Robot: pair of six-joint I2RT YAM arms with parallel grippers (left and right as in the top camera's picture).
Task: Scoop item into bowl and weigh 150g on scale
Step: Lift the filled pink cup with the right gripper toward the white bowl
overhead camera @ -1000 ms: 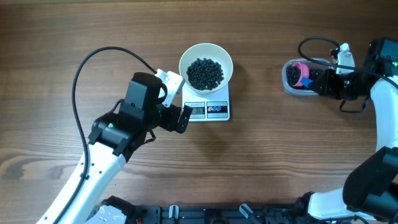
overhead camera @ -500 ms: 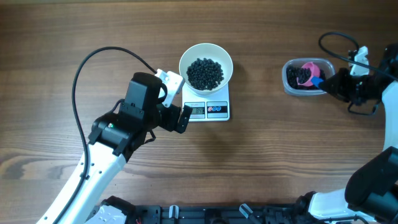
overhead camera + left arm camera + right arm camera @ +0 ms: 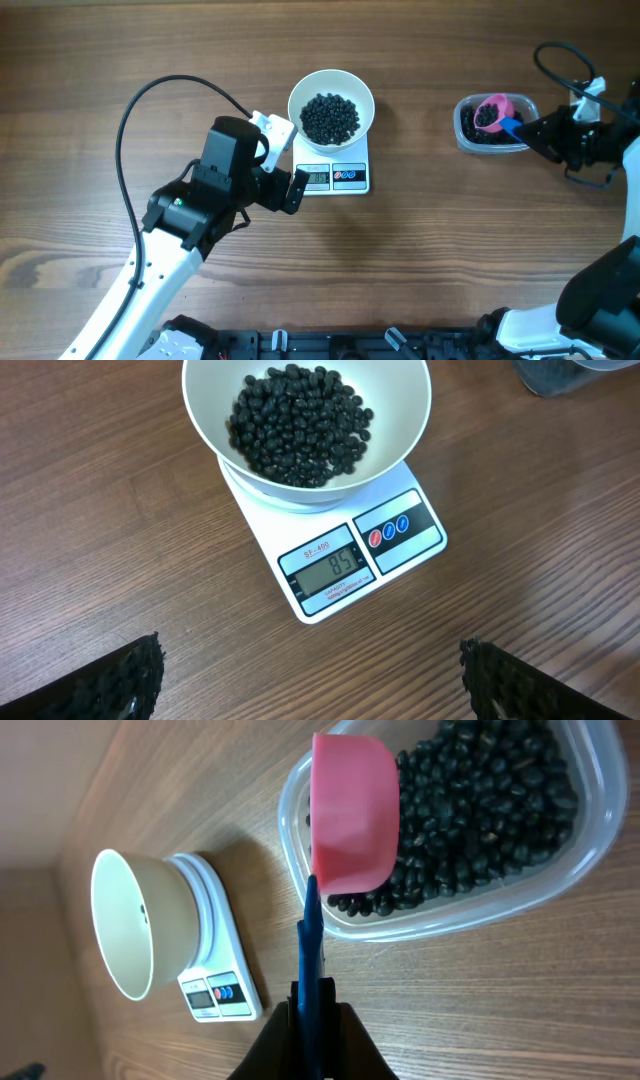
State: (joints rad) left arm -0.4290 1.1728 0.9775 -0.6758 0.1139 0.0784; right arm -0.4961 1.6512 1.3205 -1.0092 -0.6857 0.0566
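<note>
Right claw point(image 3: 528, 130) is clenched on the thin blue handle of a small pink plastic scoop point(image 3: 492, 112), whose cup sits over the clear rectangular plastic tub point(image 3: 462, 135) at the upper right of the overhead frame. From above the cup looks dark inside, so it seems loaded with the small round black pellets point(image 3: 480, 810) that fill the tub.

The round white bowl point(image 3: 297, 95) stands on the small white digital scale point(image 3: 350, 176) at upper centre, well apart from the tub and left of the scoop, with bare wooden table point(image 3: 420, 250) between. Its display point(image 3: 331, 571) reads 85, short of the target, so more scoops seem needed.

The handle's long axis runs roughly left to right, cup end toward the bowl; the leftward carry has not begun. Left claw point(image 3: 286, 160) hangs released just lower left of the scale, holding nothing.
</note>
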